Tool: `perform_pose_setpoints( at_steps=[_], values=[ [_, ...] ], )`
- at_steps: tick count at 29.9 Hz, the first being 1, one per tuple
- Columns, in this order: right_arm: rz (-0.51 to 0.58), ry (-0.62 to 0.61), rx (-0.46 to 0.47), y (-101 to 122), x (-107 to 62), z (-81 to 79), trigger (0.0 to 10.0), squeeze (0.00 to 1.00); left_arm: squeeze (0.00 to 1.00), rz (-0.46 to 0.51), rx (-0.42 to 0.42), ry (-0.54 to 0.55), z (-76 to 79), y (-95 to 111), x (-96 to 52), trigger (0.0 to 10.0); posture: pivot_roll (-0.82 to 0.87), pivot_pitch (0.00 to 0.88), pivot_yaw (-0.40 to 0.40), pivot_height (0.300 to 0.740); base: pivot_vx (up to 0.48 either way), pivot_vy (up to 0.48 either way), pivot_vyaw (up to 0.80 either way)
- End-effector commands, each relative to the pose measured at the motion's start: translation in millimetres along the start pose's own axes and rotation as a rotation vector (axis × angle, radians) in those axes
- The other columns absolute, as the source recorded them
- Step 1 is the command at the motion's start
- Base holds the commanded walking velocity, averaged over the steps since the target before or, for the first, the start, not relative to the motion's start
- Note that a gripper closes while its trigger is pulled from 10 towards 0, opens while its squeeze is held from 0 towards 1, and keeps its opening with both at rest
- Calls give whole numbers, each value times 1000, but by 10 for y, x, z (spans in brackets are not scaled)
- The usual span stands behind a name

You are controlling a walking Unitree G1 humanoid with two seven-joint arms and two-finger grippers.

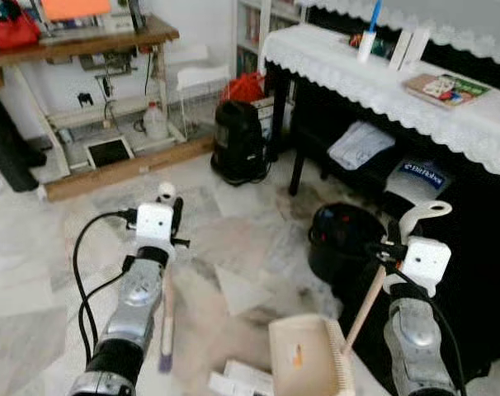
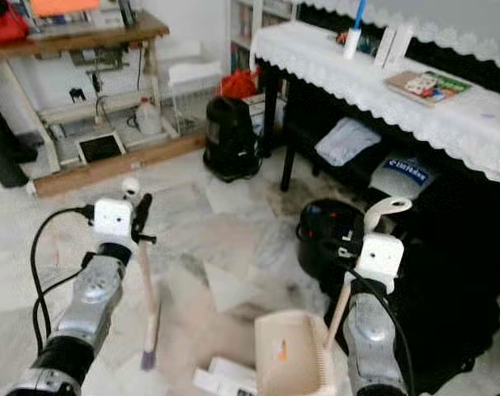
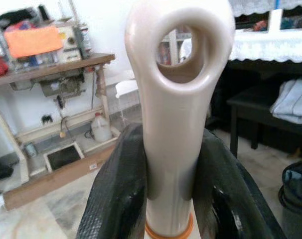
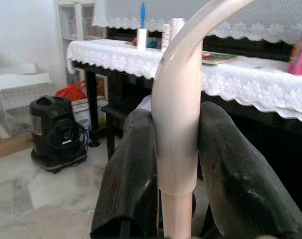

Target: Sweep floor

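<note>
Nearest the robot, a white box-like object lies on the marble floor just beside the cream dustpan, which rests mouth-up on the tiles; an orange speck sits inside it. The right gripper is pinched on the dustpan's handle, fingers pressed to either side of the shaft. To the left, the left gripper is clamped on the broom near its looped top end, the shaft hanging down with its purple tip at or just above the floor; contact cannot be judged.

Between the two tools, a pale triangular piece of marble forms part of the floor. Beyond it stand a black bin, then a black appliance, with a workbench against the far wall.

Assessment: both tools are in hand, the pan holds next to nothing, and no clear litter shows on the floor. Sweeping looks barely begun.
</note>
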State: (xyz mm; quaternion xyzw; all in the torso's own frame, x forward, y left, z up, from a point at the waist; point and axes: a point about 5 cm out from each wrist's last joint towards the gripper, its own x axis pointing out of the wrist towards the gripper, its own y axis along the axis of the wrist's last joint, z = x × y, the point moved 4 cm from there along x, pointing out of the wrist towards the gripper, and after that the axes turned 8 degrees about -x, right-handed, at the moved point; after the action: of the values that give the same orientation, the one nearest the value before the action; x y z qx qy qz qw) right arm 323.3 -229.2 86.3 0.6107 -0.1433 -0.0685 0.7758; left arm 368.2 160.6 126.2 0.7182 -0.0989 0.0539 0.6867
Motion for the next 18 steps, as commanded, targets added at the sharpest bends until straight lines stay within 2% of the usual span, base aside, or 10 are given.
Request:
perform_pose_setpoints(
  at_steps=[1,10,12,18],
  values=[
    [50,-5,2,129,37,12,10000,0,0,49,23,0,-39,113,29,10000,81,0,-46,740,0,0,0],
    [16,16,-23,10,-64,20,10000,0,0,44,23,-4,-35,98,15,10000,79,0,-47,740,0,0,0],
    [-5,32,-70,-76,-135,29,10000,0,0,41,24,-6,-36,93,19,10000,76,0,-45,740,0,0,0],
    [-65,38,-130,-268,-303,61,10000,0,0,36,30,-13,-45,87,19,10000,76,0,-41,740,0,0,0]
  ],
)
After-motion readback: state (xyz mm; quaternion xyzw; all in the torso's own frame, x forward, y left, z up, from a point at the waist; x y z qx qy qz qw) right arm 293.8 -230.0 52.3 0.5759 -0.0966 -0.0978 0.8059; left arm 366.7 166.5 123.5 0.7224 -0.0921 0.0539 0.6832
